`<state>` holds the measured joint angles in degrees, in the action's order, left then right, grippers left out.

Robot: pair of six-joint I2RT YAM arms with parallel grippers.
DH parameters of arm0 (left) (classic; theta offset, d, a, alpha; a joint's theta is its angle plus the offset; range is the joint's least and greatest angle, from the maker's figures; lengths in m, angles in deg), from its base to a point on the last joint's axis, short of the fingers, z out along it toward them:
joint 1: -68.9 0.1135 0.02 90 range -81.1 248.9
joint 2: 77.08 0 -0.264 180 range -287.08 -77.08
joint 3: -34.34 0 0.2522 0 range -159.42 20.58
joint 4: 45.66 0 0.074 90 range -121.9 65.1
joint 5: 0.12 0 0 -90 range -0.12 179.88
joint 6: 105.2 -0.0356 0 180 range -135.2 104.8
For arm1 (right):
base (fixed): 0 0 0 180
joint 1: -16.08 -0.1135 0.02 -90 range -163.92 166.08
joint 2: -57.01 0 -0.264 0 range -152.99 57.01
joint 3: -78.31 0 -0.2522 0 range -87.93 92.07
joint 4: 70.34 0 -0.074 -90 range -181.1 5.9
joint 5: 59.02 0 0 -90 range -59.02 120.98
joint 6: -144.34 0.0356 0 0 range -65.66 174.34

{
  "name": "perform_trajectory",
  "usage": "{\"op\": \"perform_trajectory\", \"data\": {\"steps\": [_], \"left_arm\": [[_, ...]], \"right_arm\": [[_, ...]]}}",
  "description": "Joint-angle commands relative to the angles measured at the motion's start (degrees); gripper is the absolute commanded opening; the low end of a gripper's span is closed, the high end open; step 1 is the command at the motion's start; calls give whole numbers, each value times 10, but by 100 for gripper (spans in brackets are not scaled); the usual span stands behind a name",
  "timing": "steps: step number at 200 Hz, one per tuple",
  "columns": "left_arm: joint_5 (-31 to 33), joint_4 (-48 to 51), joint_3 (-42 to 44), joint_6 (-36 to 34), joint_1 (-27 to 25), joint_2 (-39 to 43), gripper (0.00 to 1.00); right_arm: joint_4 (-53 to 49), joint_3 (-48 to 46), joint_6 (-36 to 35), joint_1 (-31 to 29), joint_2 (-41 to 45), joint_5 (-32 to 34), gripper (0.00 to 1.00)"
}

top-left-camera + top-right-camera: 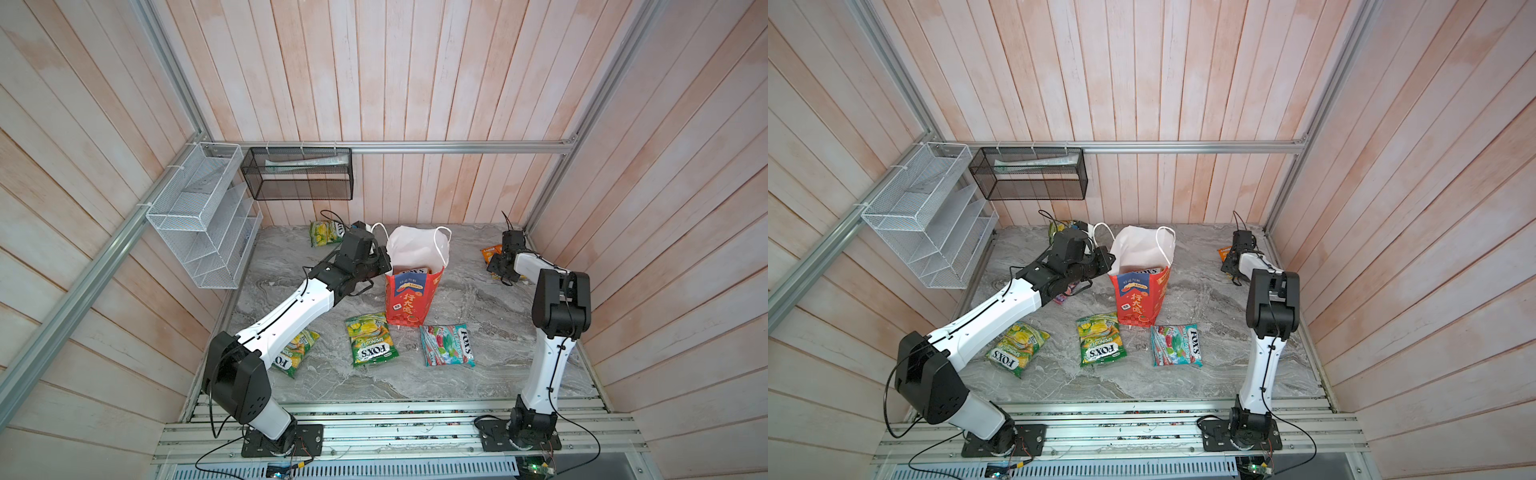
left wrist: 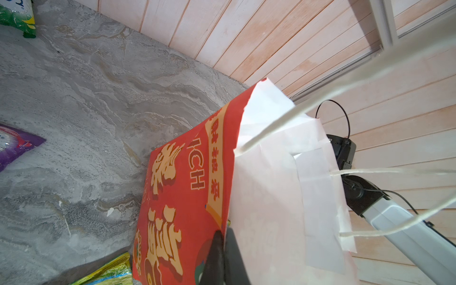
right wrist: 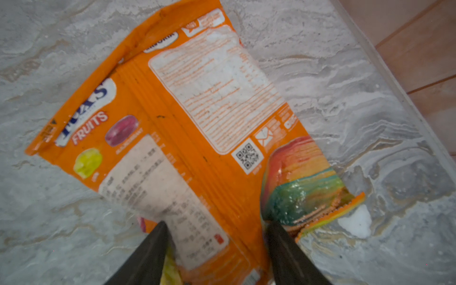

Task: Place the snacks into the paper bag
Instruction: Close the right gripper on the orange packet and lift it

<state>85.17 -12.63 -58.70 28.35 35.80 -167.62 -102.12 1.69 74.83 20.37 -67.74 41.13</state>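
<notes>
left end effector (image 2: 223, 234) pinches paper bag (image 2: 187, 185) | right end effector (image 3: 216, 223) apart, seemingly touching packet (image 3: 197, 111)

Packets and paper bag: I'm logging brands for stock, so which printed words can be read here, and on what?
"FOX'S" and "SPRING TEA": middle green-yellow packet.
"FOX'S": teal-red packet.
"FRUITS": orange packet, beside a partly hidden logo.
"100%": front of the paper bag.
"ICH": side of the paper bag, in the left wrist view.
Fine print on the orange packet: too blurred to read.
</notes>
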Motion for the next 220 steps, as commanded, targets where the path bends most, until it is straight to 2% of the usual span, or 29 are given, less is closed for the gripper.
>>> {"op": "perform_trajectory", "data": {"steps": [1,16,38,94,176,220], "left_arm": [[-8,-16,-18,-6,1,-3,0],[-8,-15,-18,-6,1,-4,0],[-7,-14,-18,-6,1,-2,0],[-10,-14,-18,-6,1,-1,0],[-7,-13,-19,-7,1,-2,0],[-7,-14,-19,-7,1,-2,0]], "right_arm": [[-31,-2,2,1,-27,-21,48],[-29,-6,3,0,-24,-32,30],[-24,-14,12,0,-10,-52,16],[92,-143,63,-15,142,-94,1],[206,-274,130,-72,361,-121,0],[183,-258,130,-121,460,-126,0]]}}
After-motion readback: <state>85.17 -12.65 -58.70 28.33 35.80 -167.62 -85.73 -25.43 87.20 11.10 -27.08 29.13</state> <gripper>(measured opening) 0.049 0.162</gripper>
